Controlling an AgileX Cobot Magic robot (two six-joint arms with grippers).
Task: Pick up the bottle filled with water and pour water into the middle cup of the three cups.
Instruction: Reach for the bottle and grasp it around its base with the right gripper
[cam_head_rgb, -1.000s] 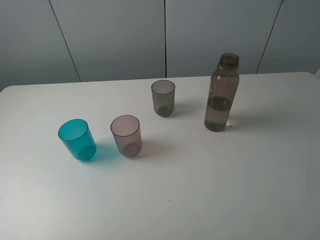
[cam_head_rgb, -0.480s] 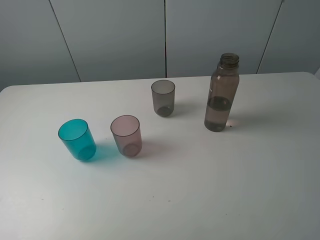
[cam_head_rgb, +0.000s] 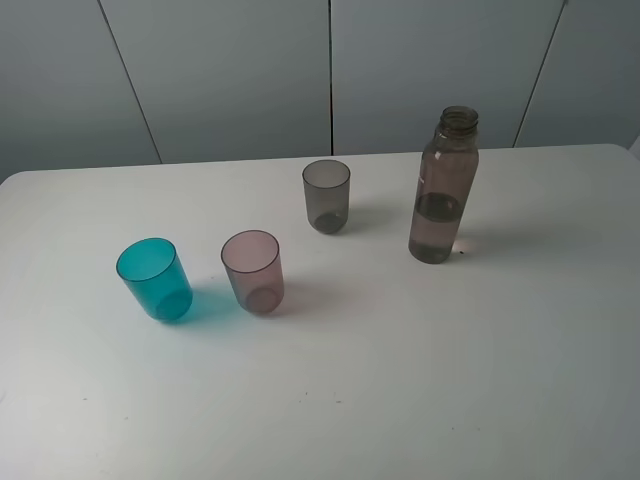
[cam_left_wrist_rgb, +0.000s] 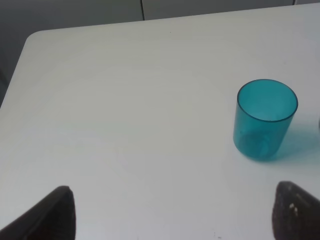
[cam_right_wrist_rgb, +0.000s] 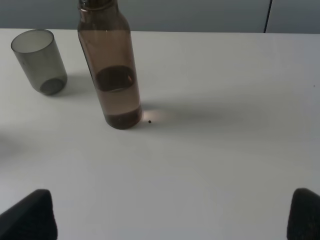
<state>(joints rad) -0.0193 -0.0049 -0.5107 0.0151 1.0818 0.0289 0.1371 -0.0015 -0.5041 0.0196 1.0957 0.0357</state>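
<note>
The smoky brown-pink bottle (cam_head_rgb: 442, 188) stands upright and uncapped on the white table (cam_head_rgb: 400, 380), partly filled with water; it also shows in the right wrist view (cam_right_wrist_rgb: 111, 67). The three cups stand in a diagonal row: teal-blue cup (cam_head_rgb: 155, 279), pinkish-mauve middle cup (cam_head_rgb: 253, 271), smoky grey cup (cam_head_rgb: 327, 195). The left wrist view shows the teal cup (cam_left_wrist_rgb: 264, 119) ahead of my open left gripper (cam_left_wrist_rgb: 172, 212). My open right gripper (cam_right_wrist_rgb: 170, 215) is short of the bottle, with the grey cup (cam_right_wrist_rgb: 40, 61) beyond. Neither gripper shows in the high view.
The table's far edge meets grey wall panels (cam_head_rgb: 330, 70). The table's left far corner shows in the left wrist view (cam_left_wrist_rgb: 35, 37). A small dark speck (cam_right_wrist_rgb: 150, 121) lies beside the bottle's base.
</note>
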